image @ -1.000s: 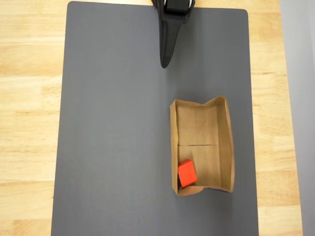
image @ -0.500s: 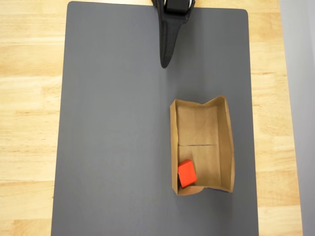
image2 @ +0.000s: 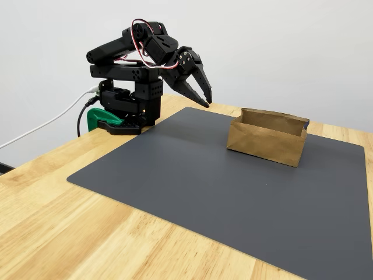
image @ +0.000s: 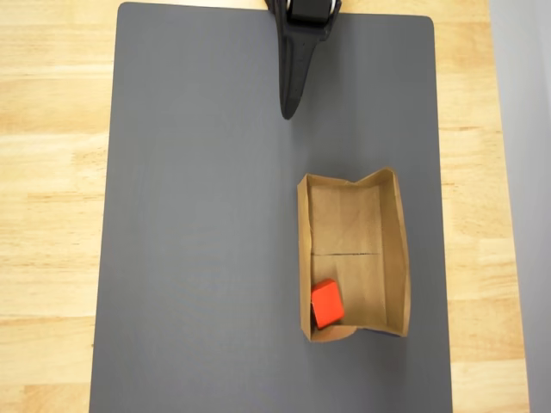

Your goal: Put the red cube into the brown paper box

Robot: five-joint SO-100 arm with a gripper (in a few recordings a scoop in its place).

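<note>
While seen from overhead, end effector reaching in from the top edge of the frame, black, tapering to a single point over the dark grey mat; fingers lined up one above the other from this angle, so cannot tell from here whether spread or pressed together. Below the tip and slightly to the picture's right, well apart from it: brown paper box, open upward, walls uneven, fold line across its floor. Red cube inside the box, in the half farther from the end effector, against the picture-left wall near the far corner. Bare mat between tip and box, and a wide bare stretch to the picture's left of both. Box close to the mat's picture-right edge; light wooden desk framing the mat on both sides.

From the fixed side view, end effector hanging tip-down above the mat's back edge, fingers slightly spread at the tips, holding nothing. Box to its picture-right and lower, resting on the mat; tall near wall hiding the cube. Arm folded back over its base, clamped with a green clamp at the desk corner.
</note>
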